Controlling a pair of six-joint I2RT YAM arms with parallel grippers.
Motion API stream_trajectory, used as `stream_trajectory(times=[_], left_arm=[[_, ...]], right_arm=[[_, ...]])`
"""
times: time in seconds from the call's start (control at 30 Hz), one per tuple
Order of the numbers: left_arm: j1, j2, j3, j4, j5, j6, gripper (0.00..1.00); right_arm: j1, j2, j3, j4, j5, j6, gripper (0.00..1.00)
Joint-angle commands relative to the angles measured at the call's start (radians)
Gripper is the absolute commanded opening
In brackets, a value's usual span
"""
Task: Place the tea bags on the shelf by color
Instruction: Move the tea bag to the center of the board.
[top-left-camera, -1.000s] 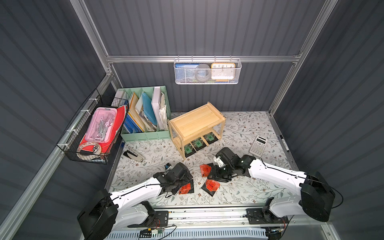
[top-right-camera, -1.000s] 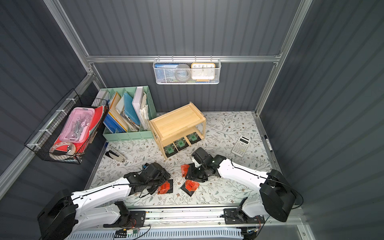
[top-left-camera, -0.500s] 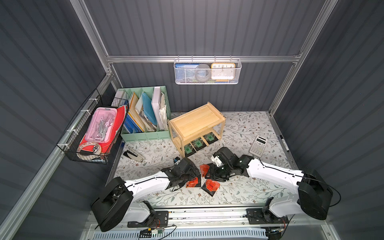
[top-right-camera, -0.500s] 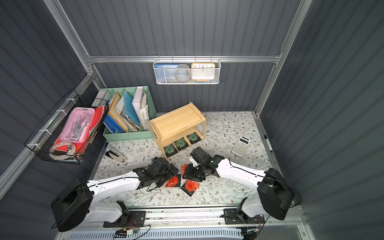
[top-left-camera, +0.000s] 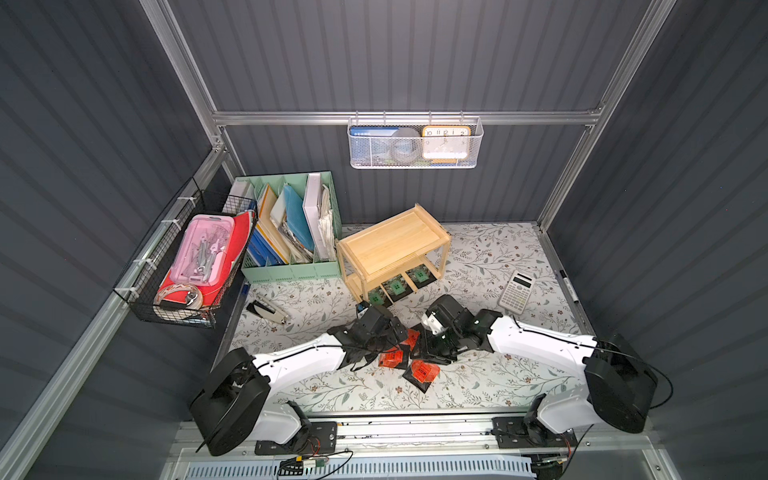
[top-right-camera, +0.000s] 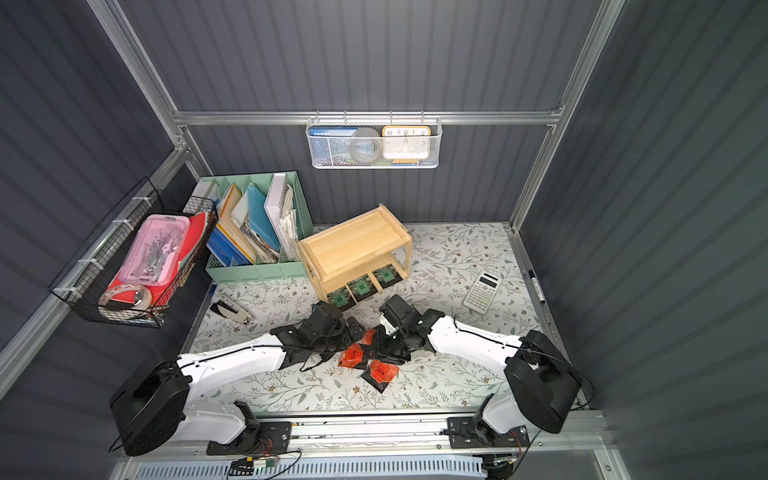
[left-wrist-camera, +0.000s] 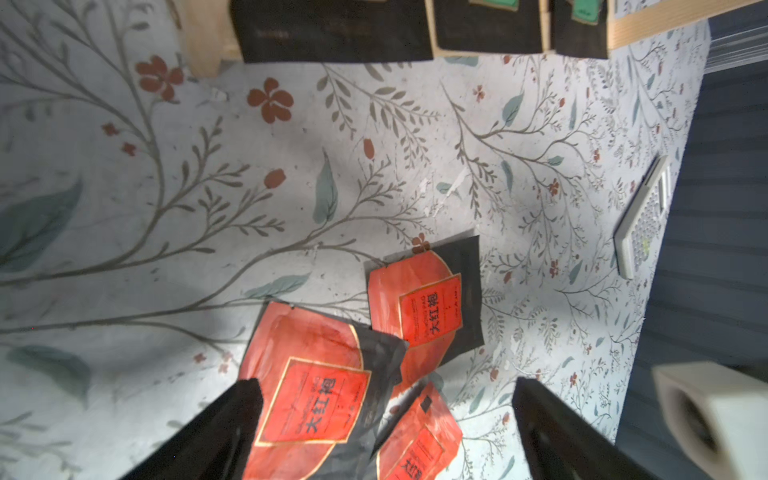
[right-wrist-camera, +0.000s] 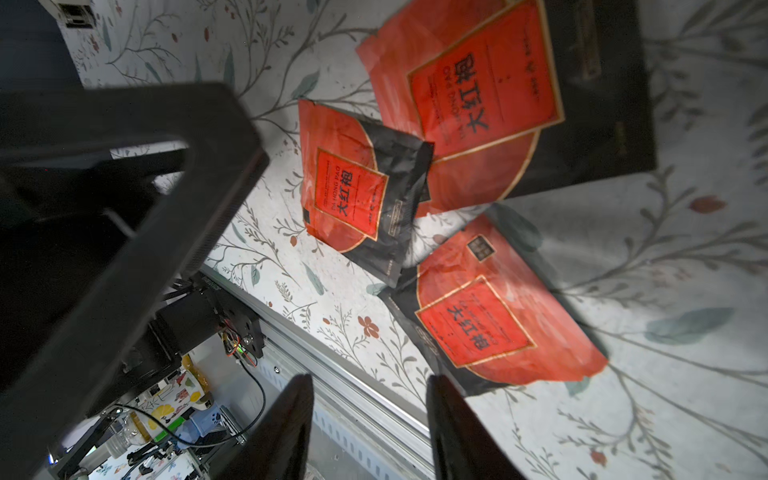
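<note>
Three orange tea bags (top-left-camera: 392, 358) (top-left-camera: 424, 371) (top-left-camera: 411, 337) lie bunched on the floral table, in front of the wooden shelf (top-left-camera: 392, 245). Three green tea bags (top-left-camera: 395, 286) sit in a row on its lower board; its top board is bare. My left gripper (left-wrist-camera: 386, 415) hangs wide open over the bunch, with a crumpled orange bag (left-wrist-camera: 316, 399) and another (left-wrist-camera: 419, 440) between its fingers, not gripped. My right gripper (right-wrist-camera: 370, 411) is open and holds nothing, just beside the bag (right-wrist-camera: 490, 328) nearest the front rail. In a top view both grippers (top-left-camera: 395, 343) (top-left-camera: 428, 353) nearly meet.
A calculator (top-left-camera: 516, 290) lies to the right, with a pen (top-left-camera: 568, 286) by the right wall. The mint file organizer (top-left-camera: 291, 232) stands left of the shelf, a stapler (top-left-camera: 266, 309) in front of it. A wire basket (top-left-camera: 187, 266) hangs on the left wall.
My left arm has swung right towards the orange bags, and the bag that lay by it now sits against the other two. The right arm has barely moved.
</note>
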Motion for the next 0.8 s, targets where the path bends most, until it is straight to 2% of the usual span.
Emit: stream_trajectory(times=[0.0,0.4,0.77], left_arm=[[0.005,-0.074,-0.013,-0.085,-0.040,-0.018,1.00],[0.005,-0.338,-0.064,-0.303,-0.130,-0.098,1.00],[0.006,-0.405,-0.095,-0.358,-0.137,-0.136,1.00]], right_arm=[[-0.001,0.056,0.043,0.007,-0.021,-0.012,0.49],[0.012,0.185,0.101,0.053,-0.005,-0.001,0.49],[0.027,0.256,0.138,0.057,0.014,-0.001,0.49]])
